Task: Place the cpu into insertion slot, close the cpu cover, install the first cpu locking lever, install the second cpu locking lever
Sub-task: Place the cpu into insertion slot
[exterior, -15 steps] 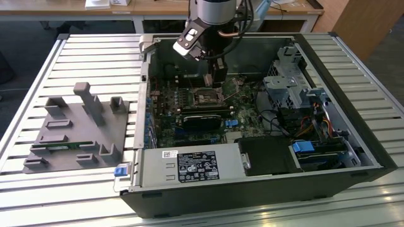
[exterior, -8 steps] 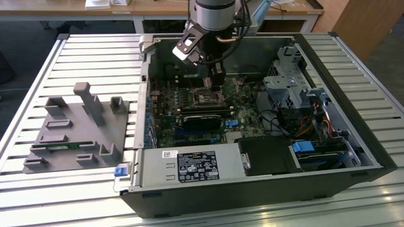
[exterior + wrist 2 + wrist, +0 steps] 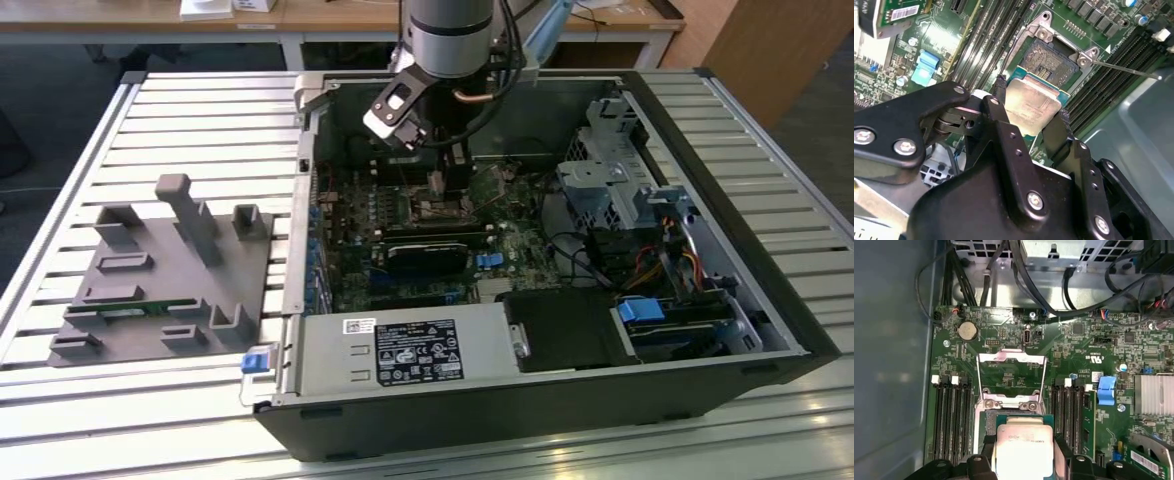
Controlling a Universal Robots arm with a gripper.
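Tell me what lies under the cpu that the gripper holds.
The insertion slot, open, its dark contact field partly showing beyond the cpu. The chip covers the rest of it. The gripper grips the cpu by two sides.

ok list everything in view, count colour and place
dark grey metal computer case: one, dark grey, open on slatted table
green motherboard: one, green, inside the case
square dark insertion socket: one, dark, on the motherboard
square silver-topped cpu chip: one, silver, held close over the socket
thin silver metal cpu cover: one, silver, flipped open beside the socket
long black memory slots: several, black, flanking the socket
grey fixture block: one, grey, exterior view's left of the case
black fingers: two, black, clamped on the chip
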